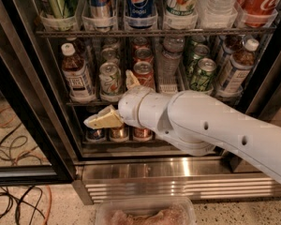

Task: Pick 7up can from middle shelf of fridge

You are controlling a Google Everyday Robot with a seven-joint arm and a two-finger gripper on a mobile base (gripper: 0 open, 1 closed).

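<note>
Approach looks like the step in hand here, so alignment is everything. Going from the left: inside the tall drinks fridge with the black door frame point(33, 93), the thin dark wire middle shelf point(79, 103) has a brown-drink bottle with a white cap point(75, 74) in its first lane. Just right of that, centre-left of the frame, the small pale silvery 7up can with green and red marks point(110, 78) stands upright at the front of its lane. The beige two-finger gripper point(107, 99) hangs right in front of it and a bit low, spread wide and holding nothing. One finger point(102, 119) points lower left, and the other point(131, 78) sticks up between the 7up and the small red can point(144, 73) next door.

I'd say the pincer needs to roll and lift so both fingers straddle the can's body, not its tray. Main risk imo is the upper finger nudging the red can, or the bulky white arm point(210, 130) bumping the little cans on the bottom rack point(118, 134).
</note>
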